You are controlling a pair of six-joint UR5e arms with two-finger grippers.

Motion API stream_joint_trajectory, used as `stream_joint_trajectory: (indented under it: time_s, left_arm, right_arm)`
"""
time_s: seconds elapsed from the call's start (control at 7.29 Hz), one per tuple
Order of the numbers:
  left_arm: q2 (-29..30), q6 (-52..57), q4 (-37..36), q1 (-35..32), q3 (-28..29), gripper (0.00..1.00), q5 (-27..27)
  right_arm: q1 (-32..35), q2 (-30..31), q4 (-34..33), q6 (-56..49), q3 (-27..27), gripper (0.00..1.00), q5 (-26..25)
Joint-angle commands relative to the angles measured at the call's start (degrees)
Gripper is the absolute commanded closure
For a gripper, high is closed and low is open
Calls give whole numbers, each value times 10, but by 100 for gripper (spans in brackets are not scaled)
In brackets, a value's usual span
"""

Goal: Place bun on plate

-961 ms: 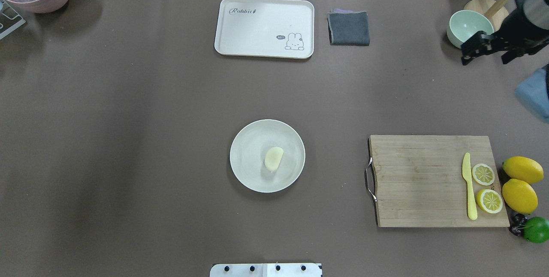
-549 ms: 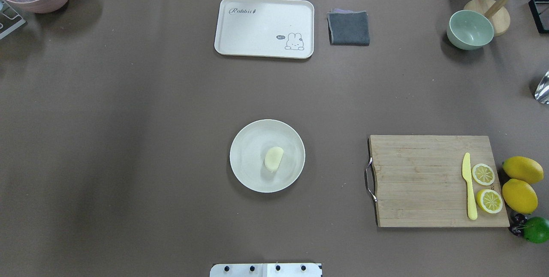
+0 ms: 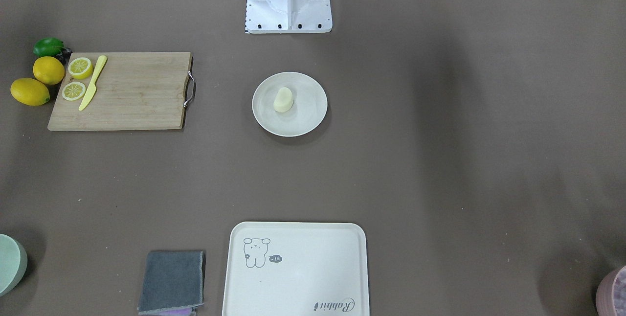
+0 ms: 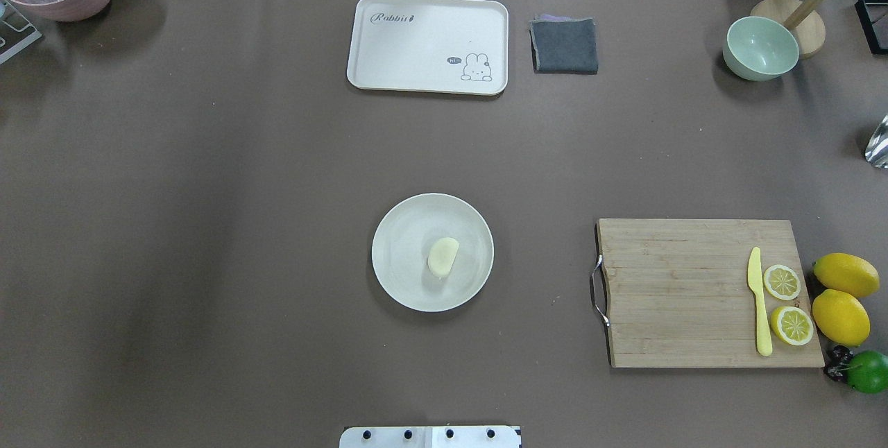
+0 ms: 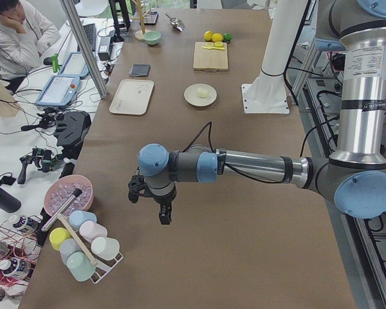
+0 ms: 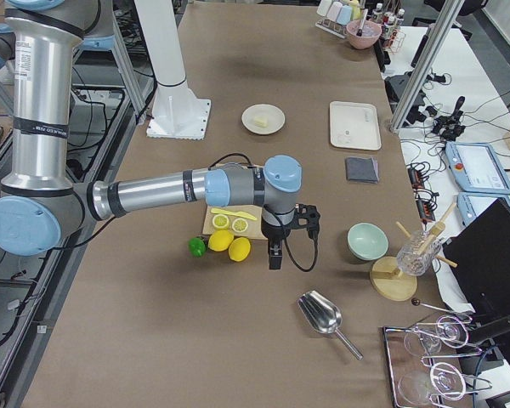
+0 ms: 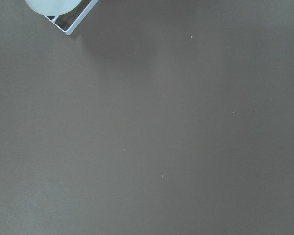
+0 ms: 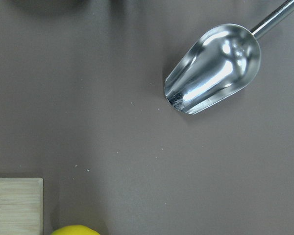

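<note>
The pale cream bun (image 4: 442, 256) lies on the round off-white plate (image 4: 397, 226), just right of its centre, and nothing touches it. The front view shows the same bun (image 3: 283, 99) on the plate (image 3: 309, 116). Both arms are far from the plate, out at the table's ends. My left gripper (image 5: 162, 215) hangs over bare table near the cup rack. My right gripper (image 6: 274, 258) hangs beside the lemons. Each shows only in a side view, so I cannot tell whether it is open or shut.
A cream tray (image 4: 427, 44) and a grey cloth (image 4: 564, 45) lie at the far edge. To the right are a green bowl (image 4: 760, 48) and a cutting board (image 4: 680, 292) with a knife, lemon slices and lemons beside it. A metal scoop (image 8: 213, 68) is under my right wrist. A person (image 5: 16, 32) sits beyond the table.
A second ago my right arm reached in at the overhead view's upper right, near the green bowl; it has since left that view. The bun and plate have not moved.
</note>
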State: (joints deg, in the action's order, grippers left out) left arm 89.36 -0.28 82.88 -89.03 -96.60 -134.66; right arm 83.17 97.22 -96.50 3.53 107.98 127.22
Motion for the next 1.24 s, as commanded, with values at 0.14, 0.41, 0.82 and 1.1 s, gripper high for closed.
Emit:
stream_joint_trajectory:
  time_s: [0.14,0.41,0.82,1.1]
  left_arm:
    - [5,0,0,0,-1,2,10]
    - [6,-1,0,0,-1,2,10]
    - [8,-1,0,0,-9,2,9]
    - [2,0,1,-1,-12,2,10]
  right_arm:
    - [0,1,0,-9,-29,0,3]
    - [0,0,0,-11,-36,0,3]
    - [0,0,0,-13,-41,0,0]
    - [0,5,-1,-16,-43,0,-7]
